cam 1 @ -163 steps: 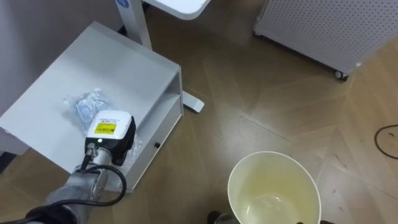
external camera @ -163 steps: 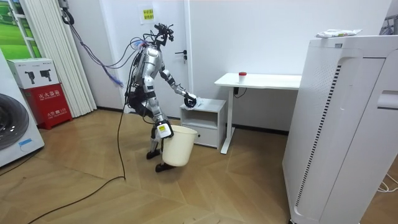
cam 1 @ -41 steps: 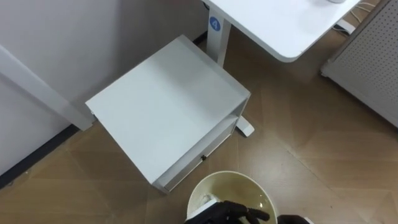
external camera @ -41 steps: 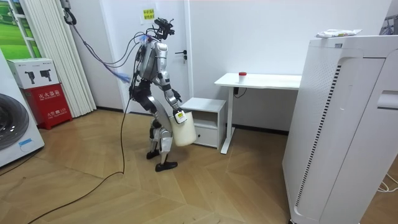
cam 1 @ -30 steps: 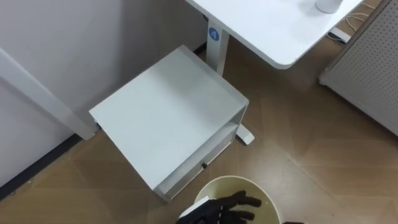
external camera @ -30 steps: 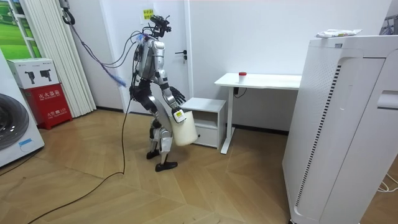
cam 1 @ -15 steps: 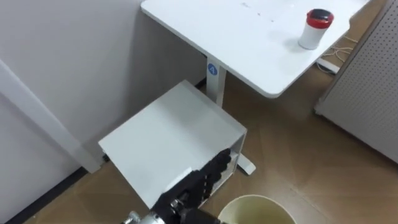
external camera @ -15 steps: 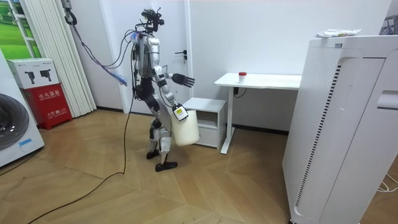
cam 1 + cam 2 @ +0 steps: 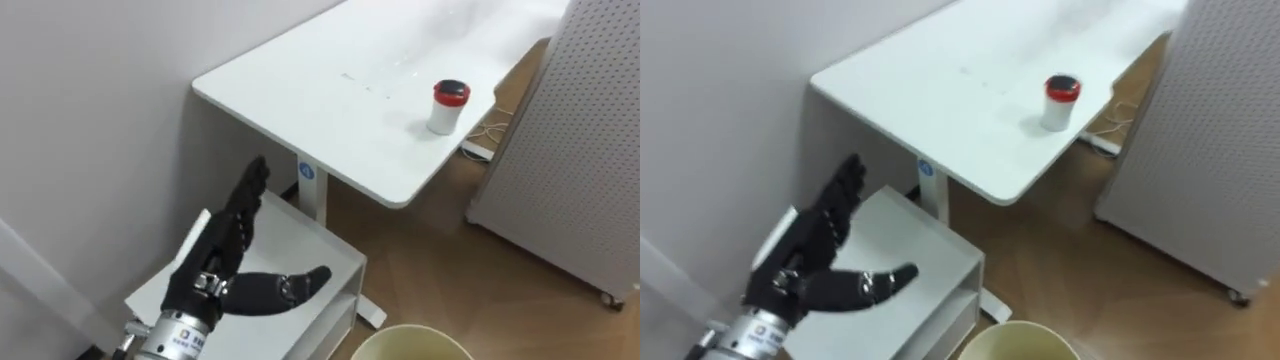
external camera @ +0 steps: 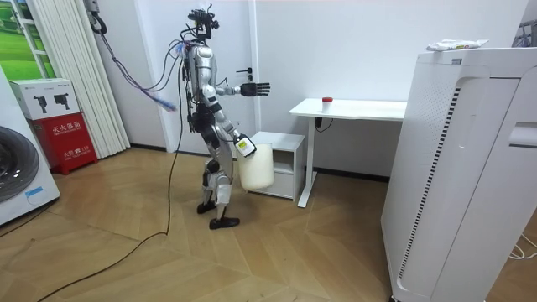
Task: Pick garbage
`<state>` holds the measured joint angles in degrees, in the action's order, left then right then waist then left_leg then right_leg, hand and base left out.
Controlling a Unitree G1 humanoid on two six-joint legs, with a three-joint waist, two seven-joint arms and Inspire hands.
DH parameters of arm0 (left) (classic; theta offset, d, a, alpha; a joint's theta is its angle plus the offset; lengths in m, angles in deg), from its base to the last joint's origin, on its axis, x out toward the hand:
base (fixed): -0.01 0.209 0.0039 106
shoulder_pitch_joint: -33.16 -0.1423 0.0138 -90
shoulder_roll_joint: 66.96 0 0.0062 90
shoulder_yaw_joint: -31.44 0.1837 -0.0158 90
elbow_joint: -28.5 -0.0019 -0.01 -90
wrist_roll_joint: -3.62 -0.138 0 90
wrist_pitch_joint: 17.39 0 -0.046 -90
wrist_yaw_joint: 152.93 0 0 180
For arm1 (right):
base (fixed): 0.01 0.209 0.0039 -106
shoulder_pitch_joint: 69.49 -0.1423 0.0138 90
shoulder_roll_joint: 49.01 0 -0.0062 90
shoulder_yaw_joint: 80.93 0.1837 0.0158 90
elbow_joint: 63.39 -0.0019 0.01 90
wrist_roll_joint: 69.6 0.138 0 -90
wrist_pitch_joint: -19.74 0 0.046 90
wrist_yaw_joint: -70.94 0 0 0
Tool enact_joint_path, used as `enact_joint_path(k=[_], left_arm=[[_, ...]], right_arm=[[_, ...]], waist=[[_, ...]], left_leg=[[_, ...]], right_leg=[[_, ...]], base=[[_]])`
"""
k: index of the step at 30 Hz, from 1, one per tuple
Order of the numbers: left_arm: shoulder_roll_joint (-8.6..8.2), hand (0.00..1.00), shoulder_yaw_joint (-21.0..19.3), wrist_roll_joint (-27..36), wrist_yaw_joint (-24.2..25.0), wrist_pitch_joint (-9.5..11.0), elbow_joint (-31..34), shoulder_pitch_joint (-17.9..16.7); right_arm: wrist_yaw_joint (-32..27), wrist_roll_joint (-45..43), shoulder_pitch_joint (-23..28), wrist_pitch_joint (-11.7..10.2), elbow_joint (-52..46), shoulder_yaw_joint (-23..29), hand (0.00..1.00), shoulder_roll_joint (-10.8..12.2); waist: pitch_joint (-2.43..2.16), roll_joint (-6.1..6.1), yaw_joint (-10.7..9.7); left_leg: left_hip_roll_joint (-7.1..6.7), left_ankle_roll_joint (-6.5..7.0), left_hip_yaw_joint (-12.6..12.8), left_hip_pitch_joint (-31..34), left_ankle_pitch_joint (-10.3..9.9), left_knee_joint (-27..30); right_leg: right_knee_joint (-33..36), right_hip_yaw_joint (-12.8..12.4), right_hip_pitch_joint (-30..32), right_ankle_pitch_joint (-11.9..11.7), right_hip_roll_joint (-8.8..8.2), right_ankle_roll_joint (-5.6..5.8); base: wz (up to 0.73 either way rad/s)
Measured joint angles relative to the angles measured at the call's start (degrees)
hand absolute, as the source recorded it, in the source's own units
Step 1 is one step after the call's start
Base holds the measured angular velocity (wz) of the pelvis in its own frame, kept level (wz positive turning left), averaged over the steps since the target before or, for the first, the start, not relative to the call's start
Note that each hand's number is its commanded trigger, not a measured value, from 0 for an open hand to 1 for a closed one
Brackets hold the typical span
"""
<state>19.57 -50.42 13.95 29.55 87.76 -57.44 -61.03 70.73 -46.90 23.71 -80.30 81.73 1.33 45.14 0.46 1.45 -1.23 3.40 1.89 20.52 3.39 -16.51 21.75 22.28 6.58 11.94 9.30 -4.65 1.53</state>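
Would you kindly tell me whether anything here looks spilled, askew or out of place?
Nothing stands out. The small white canister with a red lid stands upright on the white desk, nothing is spilled, and the left robot hand hovers open above the low white cabinet.

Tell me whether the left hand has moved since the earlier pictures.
Yes. In the room view the left hand has risen from the low cabinet to chest height, open, reaching toward the white desk.

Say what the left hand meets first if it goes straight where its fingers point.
Likely free: the open left hand points toward the white desk but sits above its top in the room view; depth unclear.
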Motion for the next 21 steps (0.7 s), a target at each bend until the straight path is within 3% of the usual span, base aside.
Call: enact_joint_path(k=[2, 3, 4, 6, 7, 9, 14, 18, 20, 21], left_arm=[[-0.08, 0.00, -0.3, -1.3, -2.2, 0.2, 1.3, 0.0], [-0.26, 0.00, -0.7, -2.2, -3.2, 0.4, 1.8, 0.1], [-0.31, 0.00, -0.7, -2.5, -4.4, 0.4, 2.0, 0.2], [-1.00, 0.00, -0.2, -2.5, -5.3, 0.3, 2.0, 0.1], [-1.12, 0.00, -0.3, -2.5, -5.8, 0.4, 2.0, 0.1], [-1.07, 0.00, -0.6, -2.5, -6.4, 0.4, 2.1, 0.2], [-0.88, 0.00, -0.6, -2.6, -8.2, 0.4, 2.2, 0.2], [-0.60, 0.00, -0.8, -2.7, -10.7, 0.3, 3.7, 0.2], [-0.44, 0.00, -1.8, -3.3, -11.0, 0.3, 6.3, 0.1], [-0.39, 0.00, -3.0, -3.4, -11.0, 0.3, 7.8, -0.5]], right_arm=[[-0.1, -0.3, -0.2, 0.1, -0.1, -0.2, 1.00, 0.1], [0.0, -0.7, -0.2, 0.1, -0.1, -0.2, 1.00, 0.6], [0.0, -1.2, 0.1, 0.2, 0.1, -0.1, 1.00, 1.1], [0.1, -1.5, 1.5, 0.2, 0.1, 0.2, 1.00, 0.9], [0.1, -1.8, 1.5, 0.1, 0.1, 0.2, 1.00, 0.7], [0.2, -2.8, 0.8, 0.1, 0.1, 0.1, 1.00, 0.7], [1.2, -4.7, 0.6, 0.1, -0.7, -0.3, 1.00, 0.8], [2.2, -7.6, 0.7, 0.1, -2.3, -0.2, 1.00, 0.8], [2.6, -9.8, 0.9, 0.1, -4.0, 0.0, 1.00, 0.7], [3.1, -11.6, 0.9, 0.1, -5.0, 0.0, 1.00, 0.7]], waist=[[-0.04, -0.13, 0.4], [-0.09, -0.28, 0.1], [-0.04, -0.11, -0.1], [-0.03, 0.06, -0.1], [0.00, 0.28, 0.0], [0.22, 0.49, 0.2], [0.28, 0.63, -0.6], [0.23, 0.75, -0.8], [0.24, 0.58, 0.1], [0.10, 0.32, 1.1]], left_leg=[[0.19, 0.00, 2.3, -2.2, 0.0, -2.1], [1.09, 0.17, 4.5, -3.2, -0.3, -3.9], [1.51, 0.21, 7.4, -4.6, -1.0, -5.3], [1.83, -0.16, 12.5, -7.2, -0.9, -6.5], [1.61, -0.33, 14.6, -8.4, -0.8, -6.9], [1.12, -0.46, 15.4, -9.1, -0.8, -6.2], [1.22, -0.48, 15.3, -9.0, -0.9, -5.4], [2.59, -1.36, 15.2, -9.0, -1.6, -3.8], [2.85, -1.69, 11.9, -8.9, -1.8, -3.4], [2.05, -1.69, 3.9, -9.0, -1.8, -2.7]], right_leg=[[-1.9, 1.2, -1.0, -1.7, 0.20, 0.00], [-2.5, 4.9, -1.6, -2.5, -0.14, -0.40], [-0.2, 8.4, -1.7, -1.6, -1.08, -0.91], [5.2, 11.9, -3.4, 1.3, -2.77, -0.95], [5.7, 12.7, -4.6, 2.6, -3.30, -0.49], [3.8, 12.5, -5.0, 3.1, -3.28, -0.77], [2.0, 12.2, -4.7, 2.9, -2.84, -1.21], [1.2, 11.6, -4.4, 2.1, -0.93, -2.28], [0.0, 9.6, -4.1, 1.2, 0.72, -3.13], [-0.9, 6.4, -4.2, 0.6, 2.13, -3.59]], base=[[-0.74], [-0.38], [-0.27], [-0.09], [-0.15], [-0.33], [-0.23], [-0.37], [-0.77], [-1.35]])
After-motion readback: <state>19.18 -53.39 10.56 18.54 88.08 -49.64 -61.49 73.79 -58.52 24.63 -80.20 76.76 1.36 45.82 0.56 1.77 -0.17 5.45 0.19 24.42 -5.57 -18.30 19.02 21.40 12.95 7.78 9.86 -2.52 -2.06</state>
